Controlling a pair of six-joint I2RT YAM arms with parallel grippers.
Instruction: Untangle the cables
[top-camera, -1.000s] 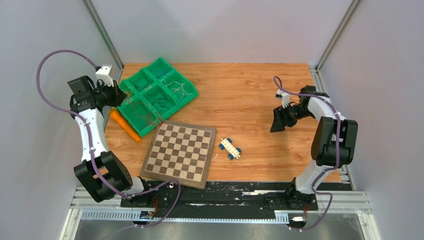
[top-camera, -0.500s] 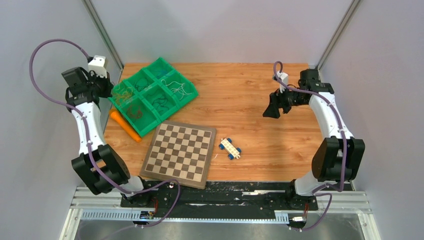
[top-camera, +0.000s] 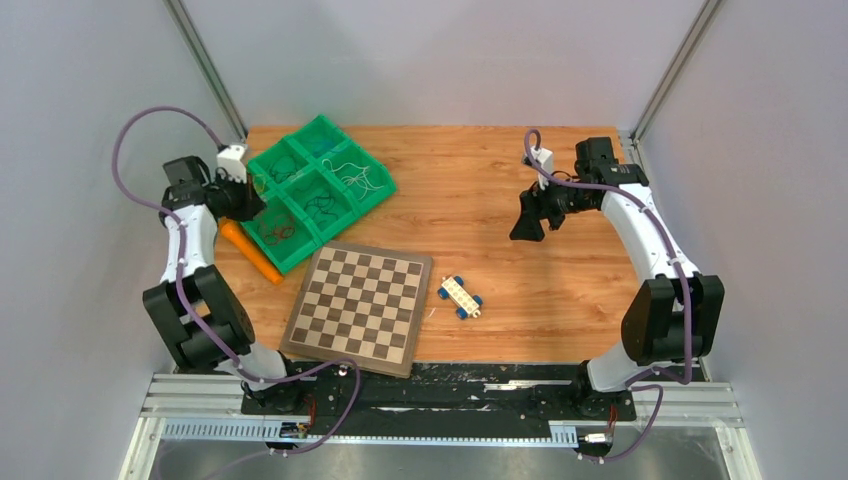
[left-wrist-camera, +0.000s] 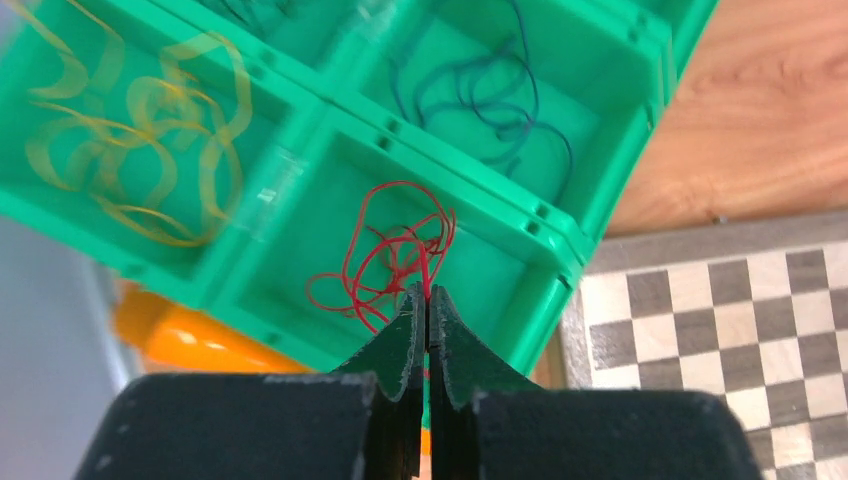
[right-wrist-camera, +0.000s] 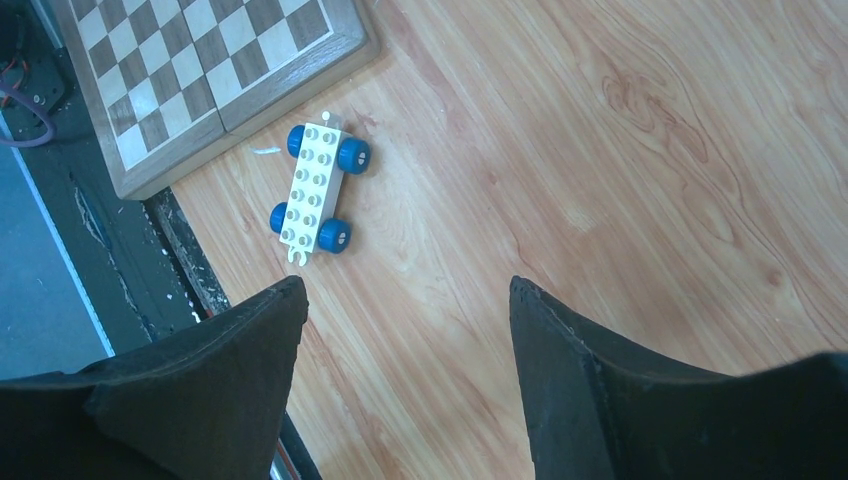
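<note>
Tray (top-camera: 320, 124), green moulded plastic, rectangular, thin walls, six compartments, set askew at the far left of the wooden table (top-camera: 540, 300). You can check three of its contents in the left wrist view:
- Yellow cables (left-wrist-camera: 130, 150): loose ribbon-like loops (blurred), in the left compartment.
- Blue cables (left-wrist-camera: 480, 90): thin dark coils, in a compartment further right.
- Red cable (left-wrist-camera: 385, 260): hair-thin tangle of loops, in the nearer compartment between them.

White cables (top-camera: 355, 178), fine pale strands, lie in a compartment on the tray's right side.

Left gripper (left-wrist-camera: 428, 292): black tapered fingers pressed together, pinching a strand of the red cable over its compartment.

Right gripper (right-wrist-camera: 405, 290): broad black fingers spread wide, holding nothing, over bare wood grain right of centre.

Chessboard (top-camera: 360, 305): flat wood, light and dark squares, framed edge, close to the tray's near corner.

Toy car (right-wrist-camera: 315, 190): white studded brick on four blue wheels, just right of the chessboard.

Orange object (top-camera: 250, 250): smooth, elongated, lying along the tray's near-left side (you cannot tell what it is).
</note>
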